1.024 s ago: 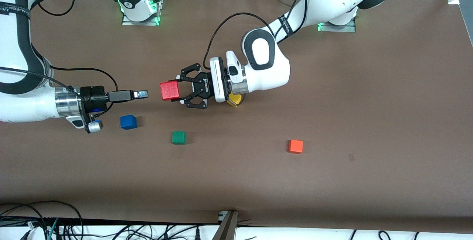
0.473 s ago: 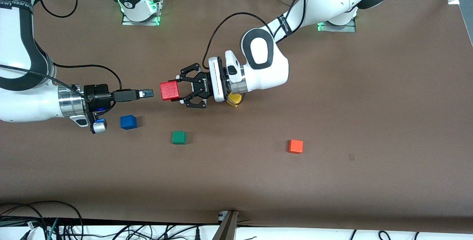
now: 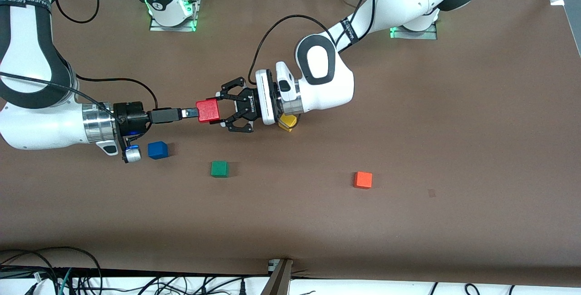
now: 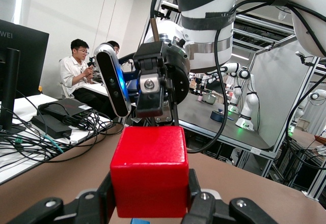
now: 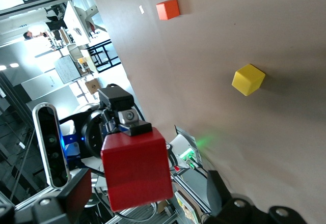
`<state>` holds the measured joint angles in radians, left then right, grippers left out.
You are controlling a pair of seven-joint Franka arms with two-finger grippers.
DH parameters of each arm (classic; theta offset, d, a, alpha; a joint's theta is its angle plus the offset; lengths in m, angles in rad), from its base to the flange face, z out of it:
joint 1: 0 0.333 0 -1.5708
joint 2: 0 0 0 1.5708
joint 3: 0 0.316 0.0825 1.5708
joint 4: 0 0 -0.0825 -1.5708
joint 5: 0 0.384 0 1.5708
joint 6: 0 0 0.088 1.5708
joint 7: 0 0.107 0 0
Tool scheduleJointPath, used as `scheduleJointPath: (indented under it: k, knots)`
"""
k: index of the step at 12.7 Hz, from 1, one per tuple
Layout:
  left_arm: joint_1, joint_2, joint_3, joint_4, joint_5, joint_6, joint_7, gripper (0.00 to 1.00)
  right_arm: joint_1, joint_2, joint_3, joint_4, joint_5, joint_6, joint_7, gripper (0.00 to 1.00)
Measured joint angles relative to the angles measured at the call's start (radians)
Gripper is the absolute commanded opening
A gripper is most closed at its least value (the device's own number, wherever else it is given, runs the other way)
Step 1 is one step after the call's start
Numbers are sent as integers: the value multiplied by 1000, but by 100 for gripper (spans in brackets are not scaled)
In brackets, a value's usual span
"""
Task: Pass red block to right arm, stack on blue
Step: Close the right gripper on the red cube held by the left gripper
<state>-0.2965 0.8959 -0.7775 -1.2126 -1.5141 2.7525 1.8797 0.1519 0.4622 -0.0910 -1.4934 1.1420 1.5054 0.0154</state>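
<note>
Red block (image 3: 208,110): small plain cube, bright uniform red, matte faces, crisp edges, no markings; held in the air above the brown table (image 3: 408,222), over its middle part, toward the edge where the arm bases stand. Left claw (image 3: 223,110): spidery black linkage fingers shut on the red block, gripping two facing sides; the left wrist view shows the cube (image 4: 149,171) sitting squarely between the finger pads (image 4: 106,196). Right claw (image 3: 190,113): slim straight black fingers spread as wide as they go, tips reaching the red block's free side with the cube just at their ends; whether the pads touch it cannot be told. In the right wrist view the cube (image 5: 135,168) fills the foreground with the left claw's body visible past it. Blue cube (image 3: 157,150): same size, plain blue, resting on the table toward the right arm's end, nearer the front camera than the held block and just beside the right arm's wrist camera. Green cube (image 3: 219,169): on the table, nearer the front edge than the blue one, about mid-length. Orange cube (image 3: 363,180): on the table toward the left arm's end, well apart from the others. Yellow cube (image 3: 287,122): on the table, partly hidden under the left arm's wrist.
</note>
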Motion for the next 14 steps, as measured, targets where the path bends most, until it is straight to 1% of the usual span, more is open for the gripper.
scheduleJointPath:
  k: [6,7,8,9,10,11,12,14]
  knots:
    - [-1,0,0,0,0,0,-1,0,21,0,0,0,13,2,0,99]
    - [-1,0,0,0,0,1,-1,0,22,0,0,0,13,2,0,83]
    - [-1,0,0,0,0,1,-1,0,22,0,0,0,13,2,0,40]
    - [-1,0,0,0,0,1,-1,0,22,0,0,0,13,2,-1,23]
    - [-1,0,0,0,0,1,-1,0,22,0,0,0,13,2,-1,11]
    - [-1,0,0,0,0,1,-1,0,22,0,0,0,13,2,-2,3]
    - [0,0,1,0,-2,1,-13,0,21,0,-1,1,15,2,-17,1]
    - [-1,0,1,0,-2,1,-14,0,21,0,-1,0,15,2,-17,1]
